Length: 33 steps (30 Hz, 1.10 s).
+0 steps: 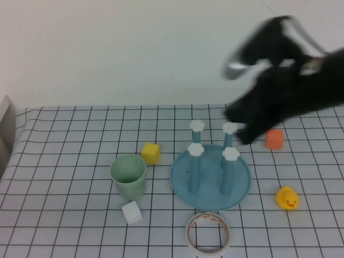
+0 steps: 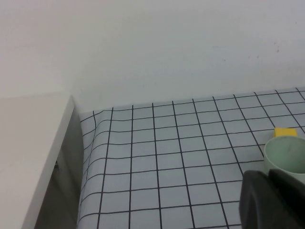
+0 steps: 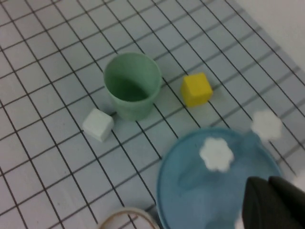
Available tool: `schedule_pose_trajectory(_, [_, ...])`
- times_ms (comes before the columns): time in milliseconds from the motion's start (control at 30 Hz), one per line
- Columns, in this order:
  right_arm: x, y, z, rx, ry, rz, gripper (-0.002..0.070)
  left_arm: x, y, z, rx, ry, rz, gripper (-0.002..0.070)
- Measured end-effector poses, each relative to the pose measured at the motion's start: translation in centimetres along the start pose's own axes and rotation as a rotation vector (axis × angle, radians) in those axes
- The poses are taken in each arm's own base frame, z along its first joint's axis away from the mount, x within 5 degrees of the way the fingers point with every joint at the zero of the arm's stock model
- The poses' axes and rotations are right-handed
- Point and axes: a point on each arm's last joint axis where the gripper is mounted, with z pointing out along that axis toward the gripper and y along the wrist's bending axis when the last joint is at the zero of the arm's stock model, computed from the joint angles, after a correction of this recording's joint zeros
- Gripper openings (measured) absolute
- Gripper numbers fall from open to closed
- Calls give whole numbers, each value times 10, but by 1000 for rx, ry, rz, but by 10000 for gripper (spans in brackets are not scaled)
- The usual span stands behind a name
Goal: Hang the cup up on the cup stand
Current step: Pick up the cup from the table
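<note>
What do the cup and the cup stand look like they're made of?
Cup: likely plastic, matte pale mint, thin even wall, no glare. Cup stand: probably moulded plastic, blue dish and pegs with a soft sheen, white flower caps. Right gripper hangs shut over the stand's far pegs; left gripper, shut, is parked at the table's left.

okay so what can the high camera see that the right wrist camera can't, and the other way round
Only the high view: the orange cube, the yellow duck, all four pegs of the cup stand, and the right arm blurred above the stand's far side. The left gripper is out of sight there.

Only the right wrist view: the shut right gripper close up, above the stand's base.

Both: the cup standing upright with its mouth up, the yellow cube, the white cube, the tape ring and the stand.
</note>
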Motion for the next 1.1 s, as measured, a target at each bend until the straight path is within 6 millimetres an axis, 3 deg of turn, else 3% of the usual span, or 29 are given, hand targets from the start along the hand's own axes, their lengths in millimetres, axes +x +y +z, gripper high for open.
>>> schedule_pose_trajectory(167, [-39, 20, 61, -60, 27, -150, 6, 0, 0, 0, 0, -1, 0, -1])
schedule_pose_trajectory(300, [-47, 29, 110, -113, 92, -202, 43, 0, 0, 0, 0, -1, 0, -1])
schedule_pose_trajectory(400, [-49, 33, 140, -133, 112, -212, 155, 0, 0, 0, 0, -1, 0, -1])
schedule_pose_trajectory(500, [-47, 39, 174, -156, 132, -219, 375, 0, 0, 0, 0, -1, 0, -1])
schedule_pose_trajectory(567, [-44, 41, 189, -168, 140, -210, 445, 0, 0, 0, 0, -1, 0, -1])
schedule_pose_trajectory(667, [-37, 43, 208, -173, 151, -193, 481, 0, 0, 0, 0, -1, 0, -1])
schedule_pose_trajectory(867, [-21, 41, 241, -139, 136, -174, 494, 0, 0, 0, 0, -1, 2, -1])
schedule_pose_trajectory(1100, [-9, 39, 263, -106, 116, -165, 494, 1, 0, 0, 1, 14, 2, -1])
